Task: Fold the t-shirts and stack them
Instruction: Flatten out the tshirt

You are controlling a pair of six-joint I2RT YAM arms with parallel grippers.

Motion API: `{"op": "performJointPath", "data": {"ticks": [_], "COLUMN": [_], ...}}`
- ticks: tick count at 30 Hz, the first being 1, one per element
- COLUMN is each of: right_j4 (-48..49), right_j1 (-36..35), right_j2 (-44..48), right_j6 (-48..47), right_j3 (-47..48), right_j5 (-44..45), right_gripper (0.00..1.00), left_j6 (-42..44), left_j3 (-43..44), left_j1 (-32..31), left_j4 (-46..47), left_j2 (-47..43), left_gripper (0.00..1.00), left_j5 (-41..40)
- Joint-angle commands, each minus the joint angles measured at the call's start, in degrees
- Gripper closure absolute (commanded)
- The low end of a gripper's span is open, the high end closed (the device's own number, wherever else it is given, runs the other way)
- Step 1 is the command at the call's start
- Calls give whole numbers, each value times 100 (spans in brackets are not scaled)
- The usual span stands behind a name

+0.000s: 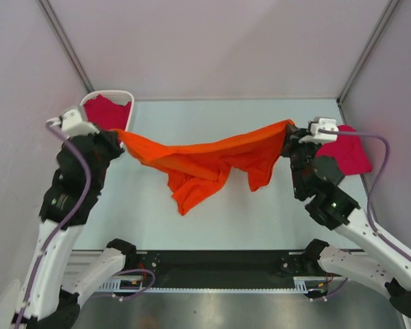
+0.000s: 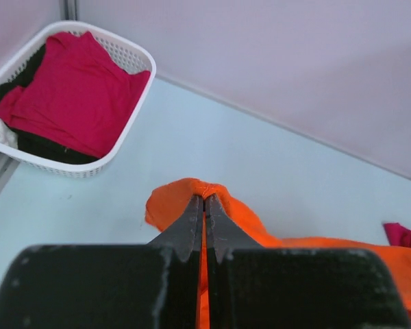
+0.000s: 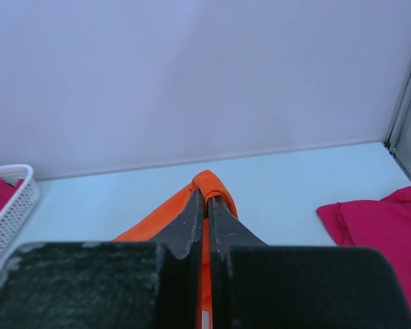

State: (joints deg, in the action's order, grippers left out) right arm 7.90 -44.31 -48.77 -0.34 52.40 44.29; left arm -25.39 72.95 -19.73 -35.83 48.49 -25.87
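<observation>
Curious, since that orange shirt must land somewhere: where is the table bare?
Bare table lies behind the orange t-shirt up to the back wall, and in front of it along the near edge. Crowded: the far-left corner with the white basket, the right edge with the crimson t-shirt.

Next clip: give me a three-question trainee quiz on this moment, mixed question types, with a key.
1. True or false: the orange t-shirt is already folded.
2. The left claw and right claw are: A) open B) shut on the orange t-shirt C) shut on nothing.
3. Fill in: a crimson shirt lies in the white ____ at the far left.
Key: 1 false, it hangs stretched between the claws; 2 B; 3 basket.
</observation>
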Motion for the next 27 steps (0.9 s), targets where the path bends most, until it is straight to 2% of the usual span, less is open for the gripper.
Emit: {"op": "performJointPath", "data": {"ticks": [1, 6, 11, 15, 19, 21, 22, 24, 25, 27], "right_j4": [-219, 342, 1844, 3101, 4427, 4483, 4274, 3748, 2988, 2263], "right_j1": [-603, -1904, -2923, -3303, -3154, -2831, -2628, -2119, -1490, -854], "right_j2": [807, 1151, 941, 563, 45, -70, -132, -290, -334, -553], "right_j6": [-422, -1379, -2987, -4112, -4931, -4810, -4609, -3636, -3231, -2065], "right_j3": [112, 130, 7, -72, -221, -248, -257, -152, -108, 24], "right_j5": [878, 1854, 2469, 2628, 2515, 2331, 2234, 1892, 1707, 1016], "right_gripper": [100, 100, 100, 100, 100, 100, 100, 100, 100, 100], "left_j6": [201, 376, 605, 719, 816, 860, 886, 948, 974, 1035], "left_j3": [52, 605, 1616, 1951, 1925, 1794, 1741, 1618, 1600, 1643], "left_j1": [4, 4, 21, 48, 48, 56, 48, 48, 56, 56], "left_j4": [-696, -1135, -1426, -1418, -1260, -1146, -962, -724, -540, -285], "left_j2": [-918, -1886, -2028, -1879, -1379, -1115, -800, -439, -45, 457], "left_gripper": [100, 100, 100, 100, 100, 100, 100, 100, 100, 100], "left_j5": [-129, 249, 565, 750, 697, 688, 654, 592, 557, 425]}}
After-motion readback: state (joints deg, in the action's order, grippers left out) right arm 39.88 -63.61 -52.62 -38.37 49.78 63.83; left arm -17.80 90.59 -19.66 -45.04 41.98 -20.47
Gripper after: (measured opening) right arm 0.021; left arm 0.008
